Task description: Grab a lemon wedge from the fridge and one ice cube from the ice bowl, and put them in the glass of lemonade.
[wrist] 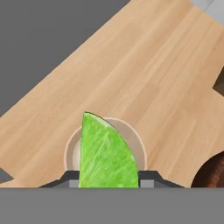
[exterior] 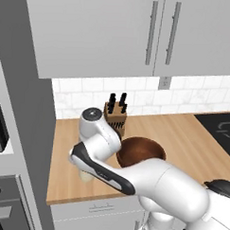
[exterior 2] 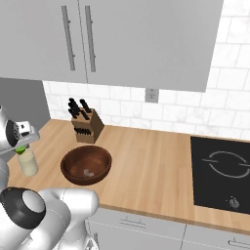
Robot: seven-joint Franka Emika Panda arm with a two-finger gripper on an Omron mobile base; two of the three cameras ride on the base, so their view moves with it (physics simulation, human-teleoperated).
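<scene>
Hand view: lemon wedge [wrist: 107,153] above glass of lemonade [wrist: 139,151].

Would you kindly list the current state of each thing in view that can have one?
gripper: shut on the lemon wedge.
lemon wedge: held directly above the glass.
glass of lemonade: upright on the counter.
ice bowl: upright, ice inside.
upper cabinets: doors closed.
</scene>
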